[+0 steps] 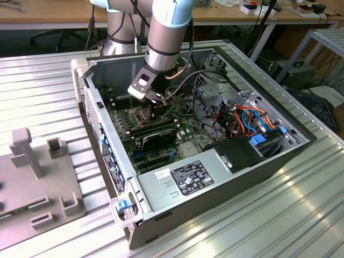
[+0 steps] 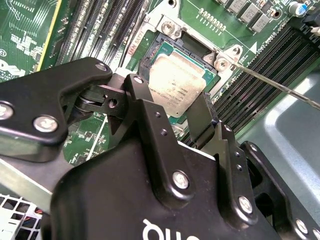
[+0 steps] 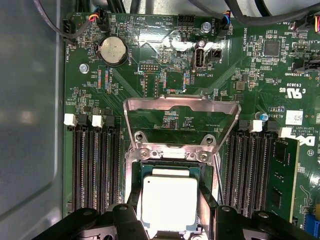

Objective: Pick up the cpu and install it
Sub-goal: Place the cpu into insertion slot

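The cpu point(image 3: 169, 202), a small square chip with a dull silver top, lies within the open socket point(image 3: 135, 165) on the green motherboard point(image 3: 165, 80); whether it rests in the socket or hangs just above it I cannot tell. My gripper point(image 3: 170, 205) reaches down over it, one black finger against each of two opposite edges. In the second wrist view the cpu point(image 2: 176, 89) shows between the same fingers point(image 2: 200, 117). In the exterior view my gripper point(image 1: 156, 102) is deep inside the computer case point(image 1: 107, 134), above the socket point(image 1: 141, 114).
The socket's metal load plate point(image 3: 182, 107) stands flipped open and its thin latch lever point(image 2: 270, 82) sticks out sideways. Memory slots point(image 3: 92, 165) flank the socket, and one holds a stick point(image 3: 280, 170). The power supply point(image 1: 188, 177), cables point(image 1: 247, 118) and case walls crowd the arm.
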Controlling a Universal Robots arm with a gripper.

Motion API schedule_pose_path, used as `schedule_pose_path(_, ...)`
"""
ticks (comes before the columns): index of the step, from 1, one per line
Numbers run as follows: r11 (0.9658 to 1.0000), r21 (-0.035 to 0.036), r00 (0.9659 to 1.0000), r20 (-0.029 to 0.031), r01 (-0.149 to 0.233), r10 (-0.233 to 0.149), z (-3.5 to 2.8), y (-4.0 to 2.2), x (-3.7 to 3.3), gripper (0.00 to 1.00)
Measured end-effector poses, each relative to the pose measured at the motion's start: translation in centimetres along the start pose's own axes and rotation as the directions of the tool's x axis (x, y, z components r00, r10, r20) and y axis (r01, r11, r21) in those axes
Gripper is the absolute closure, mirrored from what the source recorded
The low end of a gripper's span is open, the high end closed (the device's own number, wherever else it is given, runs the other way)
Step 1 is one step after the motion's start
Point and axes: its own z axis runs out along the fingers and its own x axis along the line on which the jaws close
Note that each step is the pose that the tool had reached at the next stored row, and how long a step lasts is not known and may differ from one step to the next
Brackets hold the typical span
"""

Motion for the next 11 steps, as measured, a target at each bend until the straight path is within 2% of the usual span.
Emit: schedule_pose_path(11,1.0000,0.0000,1.0000,0.0001,0.000,0.000,0.03,0.00,-0.07,0.45)
